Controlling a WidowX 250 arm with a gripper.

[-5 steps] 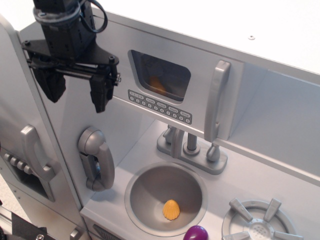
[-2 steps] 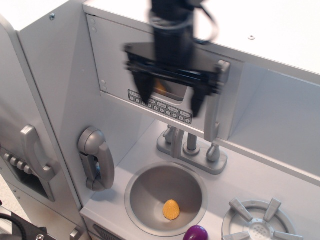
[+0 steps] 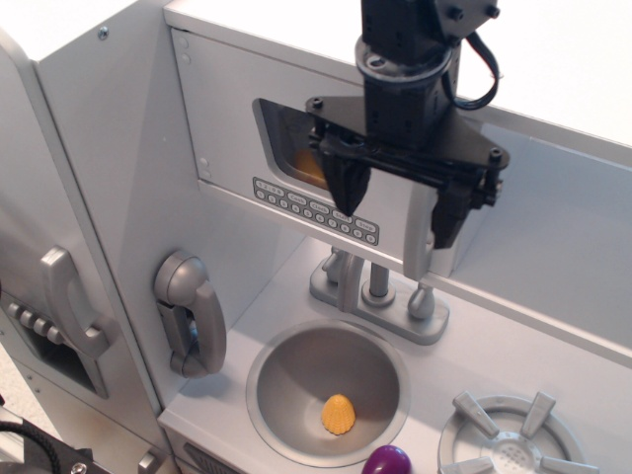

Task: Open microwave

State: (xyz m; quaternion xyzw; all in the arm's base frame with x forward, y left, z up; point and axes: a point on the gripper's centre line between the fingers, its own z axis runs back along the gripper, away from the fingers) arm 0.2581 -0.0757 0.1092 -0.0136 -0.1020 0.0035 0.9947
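The microwave (image 3: 232, 138) is a silver-grey compartment at the top of the toy kitchen, door closed. Its dark window (image 3: 291, 146) shows something orange inside, with a button row (image 3: 306, 207) below. The vertical grey bar handle (image 3: 420, 242) is at the door's right edge, its upper part hidden by my gripper. My gripper (image 3: 397, 209) is open and empty, in front of the door's right side. Its left finger (image 3: 346, 193) is over the door and its right finger (image 3: 446, 212) is just right of the handle, so the handle lies between them.
A grey telephone handset (image 3: 193, 316) hangs on the left wall. Below are a faucet (image 3: 370, 286), a round sink (image 3: 267, 380) holding a yellow-orange toy (image 3: 339, 413), a purple object (image 3: 387, 460) and a burner (image 3: 509, 444). A tall panel with curved handle (image 3: 69, 301) stands at far left.
My gripper has moved from the upper left, across the microwave door, to the right, and now straddles the bar handle. The door has stayed closed.
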